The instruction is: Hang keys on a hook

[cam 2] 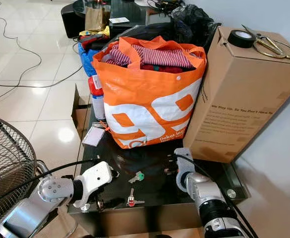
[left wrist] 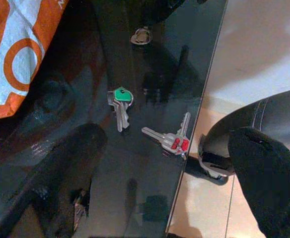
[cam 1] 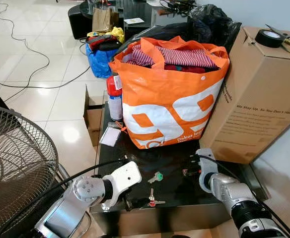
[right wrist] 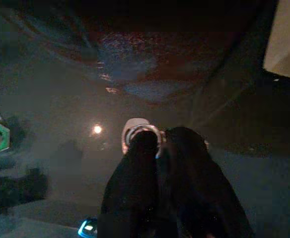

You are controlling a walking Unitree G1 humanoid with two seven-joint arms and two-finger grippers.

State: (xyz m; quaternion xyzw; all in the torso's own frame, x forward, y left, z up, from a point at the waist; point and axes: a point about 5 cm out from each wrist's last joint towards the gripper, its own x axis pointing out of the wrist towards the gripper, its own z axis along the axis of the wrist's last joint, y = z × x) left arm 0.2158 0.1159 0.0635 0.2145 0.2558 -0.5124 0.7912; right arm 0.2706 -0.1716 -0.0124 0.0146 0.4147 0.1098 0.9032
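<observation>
On the glossy black bench (cam 1: 175, 186), two small bunches of keys lie near the front edge: the green-capped keys (cam 1: 157, 176) at about the centre, and the red-capped keys (cam 1: 152, 201) just toward six o'clock from them, close to the edge. The left claw (cam 1: 128, 202) sits at nine o'clock of the red-capped keys, its two black fingers (left wrist: 60, 168) spread wide with nothing between them; in the left wrist view both bunches lie ahead, between the fingers. The right claw (cam 1: 190, 171) rests at three o'clock of the green-capped keys, fingers pressed together with a small metal ring (right wrist: 141, 133) at their tips. Behind, at twelve o'clock, stands an orange shopping bag (cam 1: 170, 99) stuffed with clothes, a cardboard box (cam 1: 256, 99) beside it.
</observation>
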